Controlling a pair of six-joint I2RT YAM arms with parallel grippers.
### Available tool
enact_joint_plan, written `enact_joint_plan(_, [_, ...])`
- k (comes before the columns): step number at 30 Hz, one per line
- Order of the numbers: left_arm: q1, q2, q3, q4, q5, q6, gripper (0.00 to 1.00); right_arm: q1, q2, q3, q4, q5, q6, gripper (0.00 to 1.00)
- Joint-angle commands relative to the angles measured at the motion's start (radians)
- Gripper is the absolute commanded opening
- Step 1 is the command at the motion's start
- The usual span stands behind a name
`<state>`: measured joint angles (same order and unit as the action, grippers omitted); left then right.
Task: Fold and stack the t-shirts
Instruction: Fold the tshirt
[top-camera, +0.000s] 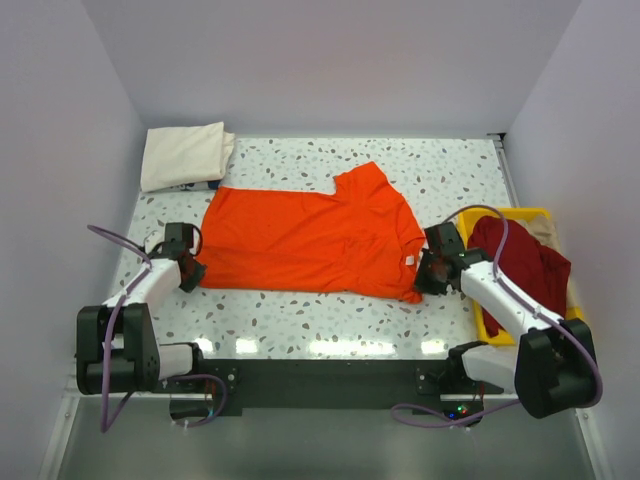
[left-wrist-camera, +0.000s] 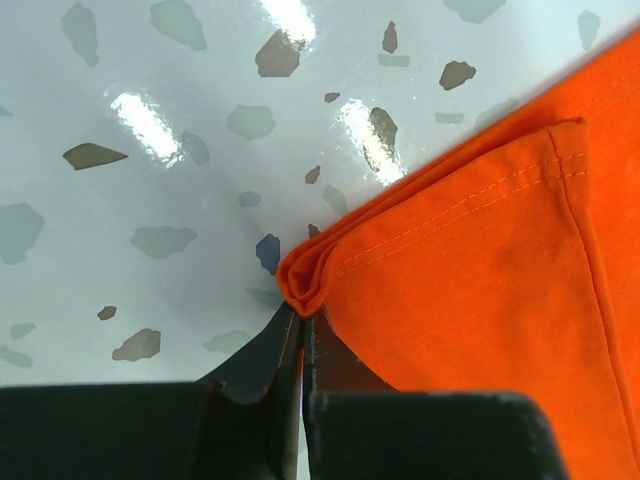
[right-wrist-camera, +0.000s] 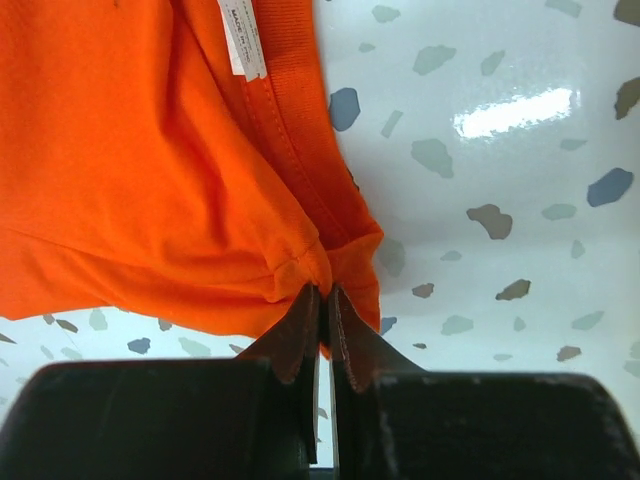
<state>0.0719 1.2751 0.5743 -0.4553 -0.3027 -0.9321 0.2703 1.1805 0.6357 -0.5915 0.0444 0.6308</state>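
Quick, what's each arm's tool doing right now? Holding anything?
Left tool: closed, pinching a folded corner of the bright orange cloth t-shirt.
Right tool: closed, pinching that t-shirt's opposite end.

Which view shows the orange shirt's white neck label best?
Right wrist: the white neck label on the orange t-shirt sits close up, print visible. Top external shows only a speck; left wrist shows none of it.
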Motion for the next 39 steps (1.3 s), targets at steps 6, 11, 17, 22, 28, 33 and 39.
enact_joint_plan(6, [0.008, -0.054, 0.027, -0.063, -0.111, 0.027, 0.00, 0.004, -0.025, 0.097, -0.160, 0.064, -0.036, 0.00])
enact_joint_plan(11, [0.009, -0.105, 0.027, -0.105, -0.142, 0.035, 0.00, 0.001, -0.044, 0.171, -0.281, 0.123, -0.011, 0.01])
enact_joint_plan(17, [0.009, -0.147, 0.018, -0.151, -0.147, 0.027, 0.00, -0.017, -0.087, 0.203, -0.387, 0.118, 0.015, 0.03])
enact_joint_plan(22, [0.011, -0.181, 0.007, -0.178, -0.139, 0.015, 0.00, -0.019, -0.137, 0.180, -0.441, 0.098, 0.033, 0.09])
enact_joint_plan(28, [0.009, -0.192, 0.035, -0.217, -0.119, 0.010, 0.55, -0.019, -0.179, 0.183, -0.453, 0.092, 0.037, 0.53])
enact_joint_plan(33, [0.011, -0.218, 0.130, -0.249, -0.145, 0.039, 0.87, -0.020, -0.147, 0.220, -0.328, 0.005, 0.017, 0.71])
enact_joint_plan(39, [-0.004, -0.143, 0.272, -0.002, -0.003, 0.144, 0.89, -0.014, 0.038, 0.346, 0.058, -0.140, 0.006, 0.72])
